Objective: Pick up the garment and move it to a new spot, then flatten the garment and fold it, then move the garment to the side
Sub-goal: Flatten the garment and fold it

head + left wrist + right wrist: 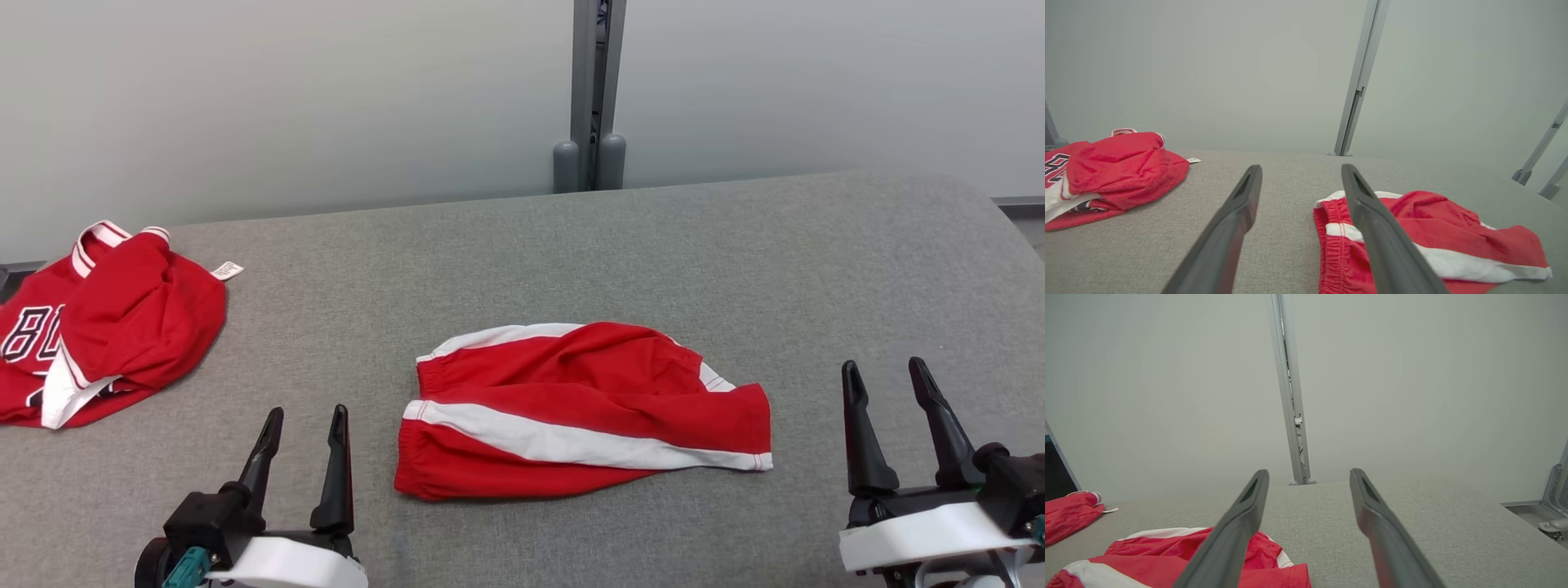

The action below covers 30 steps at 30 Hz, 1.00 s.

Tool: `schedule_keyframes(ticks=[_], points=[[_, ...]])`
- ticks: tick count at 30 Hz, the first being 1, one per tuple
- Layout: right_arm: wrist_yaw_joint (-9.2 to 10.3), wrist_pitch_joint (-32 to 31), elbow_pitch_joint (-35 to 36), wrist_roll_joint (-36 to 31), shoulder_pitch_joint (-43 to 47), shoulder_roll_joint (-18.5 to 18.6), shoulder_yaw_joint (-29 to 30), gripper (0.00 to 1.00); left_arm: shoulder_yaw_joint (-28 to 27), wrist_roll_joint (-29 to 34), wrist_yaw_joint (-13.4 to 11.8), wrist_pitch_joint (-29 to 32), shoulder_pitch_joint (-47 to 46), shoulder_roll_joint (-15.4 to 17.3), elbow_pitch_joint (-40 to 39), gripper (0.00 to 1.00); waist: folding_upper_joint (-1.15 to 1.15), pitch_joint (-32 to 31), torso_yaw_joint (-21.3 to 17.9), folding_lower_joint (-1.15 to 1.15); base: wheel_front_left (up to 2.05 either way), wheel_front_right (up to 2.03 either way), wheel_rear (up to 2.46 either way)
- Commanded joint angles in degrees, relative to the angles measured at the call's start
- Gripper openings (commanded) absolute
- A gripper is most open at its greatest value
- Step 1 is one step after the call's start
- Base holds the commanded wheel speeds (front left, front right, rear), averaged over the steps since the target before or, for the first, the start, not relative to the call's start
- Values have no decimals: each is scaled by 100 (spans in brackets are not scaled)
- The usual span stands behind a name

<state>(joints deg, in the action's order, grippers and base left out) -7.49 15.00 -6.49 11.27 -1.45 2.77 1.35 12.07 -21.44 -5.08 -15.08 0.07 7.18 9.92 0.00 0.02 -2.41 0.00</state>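
The garment (584, 408), red shorts with white side stripes, lies folded in half on the grey padded table (571, 253), waistband to the left. My left gripper (309, 412) stands open just left of the waistband, apart from the cloth and empty. In the left wrist view the left gripper (1301, 167) has the shorts (1453, 228) behind its right finger. My right gripper (883, 365) is open and empty, to the right of the shorts' leg hem. In the right wrist view the right gripper (1309, 472) has the shorts (1167, 559) at its lower left.
A crumpled red jersey (122, 318) with white trim and dark numbers lies at the table's far left edge, also in the left wrist view (1118, 167). A grey post (589, 98) stands behind the table against a pale wall. The table's right end curves away.
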Motion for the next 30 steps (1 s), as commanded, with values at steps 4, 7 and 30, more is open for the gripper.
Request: schedule_keyframes(ticks=[4, 7, 30], points=[[-2, 28, 42, 22, 91, 25, -77, 100, -226, 204, 163, -11, 146, -126, 20, 100, 0, -67, 49, 0, 0, 0, 0], [-2, 28, 15, 43, 127, 24, -114, 100, -313, 302, 254, -11, 192, -192, 107, 100, 0, -96, 67, 0, 0, 0, 0], [-2, 28, -284, -201, 140, 25, -236, 100, 250, 486, 1061, 1714, -1227, -120, 1223, 100, 0, 112, 5, 0, 0, 0, 0]])
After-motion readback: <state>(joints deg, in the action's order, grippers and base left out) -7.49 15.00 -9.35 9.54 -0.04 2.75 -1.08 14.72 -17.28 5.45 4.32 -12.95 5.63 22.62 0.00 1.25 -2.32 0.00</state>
